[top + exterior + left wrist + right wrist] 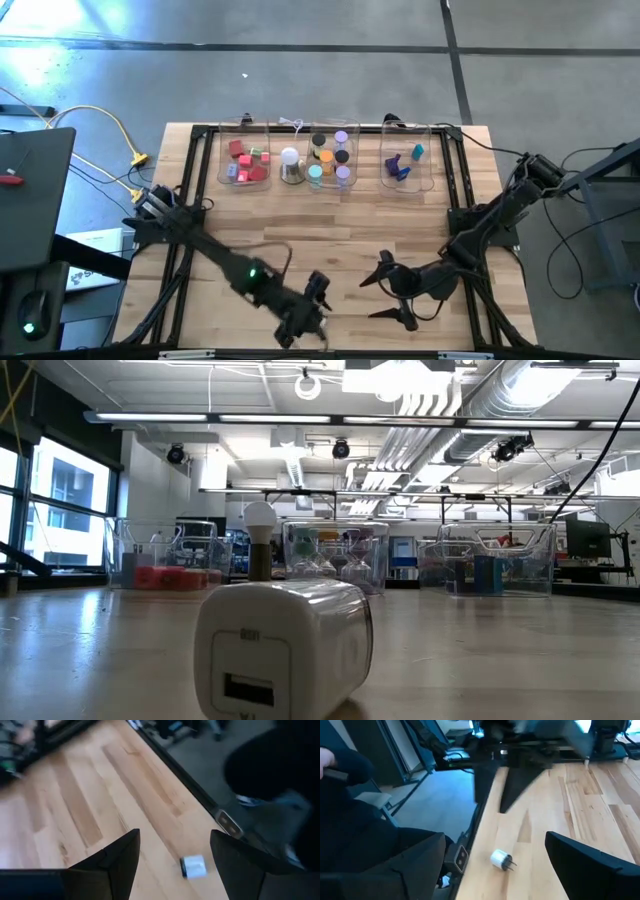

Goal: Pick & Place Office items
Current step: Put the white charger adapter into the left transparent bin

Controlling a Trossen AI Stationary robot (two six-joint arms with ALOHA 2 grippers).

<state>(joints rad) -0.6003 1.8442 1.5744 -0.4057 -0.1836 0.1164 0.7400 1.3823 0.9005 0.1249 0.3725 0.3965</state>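
Observation:
A small white plug adapter (500,859) lies on its side on the wooden table near the near edge, prongs level; it fills the low view (283,645). My left gripper (175,865) hangs open above it, one finger on either side in its wrist view, touching nothing. My right gripper (390,295) stands open just to the right, facing the plug and the left gripper (520,775). The office items sit in three clear bins at the far edge: red and pink (247,160), mixed cylinders and discs (330,158), blue, purple and teal (405,163).
A white dome on a silvery base (290,165) stands between the left and middle bins. A black frame (200,200) runs around the table. Bare wood lies between the bins and the grippers. A person's dark sleeve (350,775) shows beyond the near edge.

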